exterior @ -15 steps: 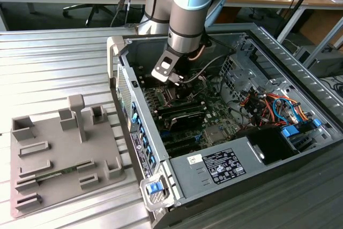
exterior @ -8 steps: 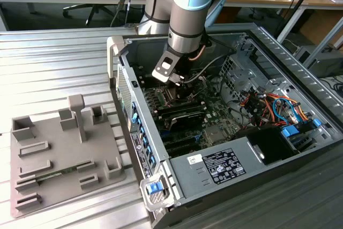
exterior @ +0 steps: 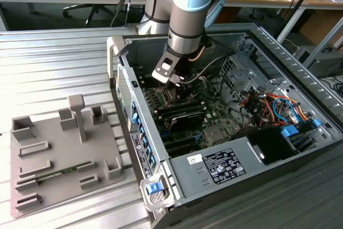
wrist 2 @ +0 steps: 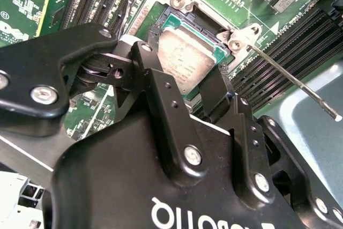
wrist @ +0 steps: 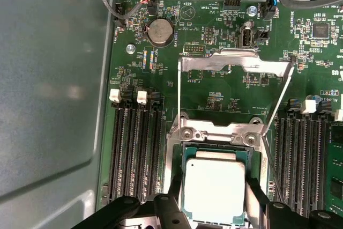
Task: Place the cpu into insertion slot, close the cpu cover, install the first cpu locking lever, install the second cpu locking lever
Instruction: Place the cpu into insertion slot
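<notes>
While the arm (exterior: 185, 30) points steeply downward into the computer case (exterior: 292, 60), the end effector (wrist 2: 187, 65) pinches the cpu (wrist: 214, 191) by two opposite edges at the insertion slot (wrist: 214, 131), with the cpu cover (wrist: 236, 61) swung open.

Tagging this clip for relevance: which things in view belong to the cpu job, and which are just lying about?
Job: cpu, insertion slot, cpu cover, locking lever, end effector.
Lying about: grey fixture tray, memory slots, coin battery, cables.
</notes>
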Available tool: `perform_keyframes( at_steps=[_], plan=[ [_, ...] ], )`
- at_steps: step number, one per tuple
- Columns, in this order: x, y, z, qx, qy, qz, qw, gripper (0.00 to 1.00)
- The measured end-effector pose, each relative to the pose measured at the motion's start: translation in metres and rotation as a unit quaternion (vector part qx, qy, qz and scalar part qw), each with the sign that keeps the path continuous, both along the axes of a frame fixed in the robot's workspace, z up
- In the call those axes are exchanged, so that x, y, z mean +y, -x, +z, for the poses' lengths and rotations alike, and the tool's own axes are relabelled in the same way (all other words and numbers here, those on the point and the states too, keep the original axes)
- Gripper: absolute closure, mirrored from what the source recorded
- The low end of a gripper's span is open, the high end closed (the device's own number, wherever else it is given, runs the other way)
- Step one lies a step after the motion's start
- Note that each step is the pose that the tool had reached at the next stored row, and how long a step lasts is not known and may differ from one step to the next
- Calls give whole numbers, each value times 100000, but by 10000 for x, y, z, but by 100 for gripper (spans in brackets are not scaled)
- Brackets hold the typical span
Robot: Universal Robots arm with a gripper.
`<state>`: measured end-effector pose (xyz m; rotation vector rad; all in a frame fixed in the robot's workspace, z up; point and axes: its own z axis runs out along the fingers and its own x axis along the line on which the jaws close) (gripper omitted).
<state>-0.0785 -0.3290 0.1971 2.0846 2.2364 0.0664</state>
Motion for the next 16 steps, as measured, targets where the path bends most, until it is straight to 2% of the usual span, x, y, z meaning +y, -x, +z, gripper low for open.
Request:
perform_keyframes(
  at_steps=[16],
  plan=[
    [0,3,-12,-11,-4,-176,100000,45]
  ],
)
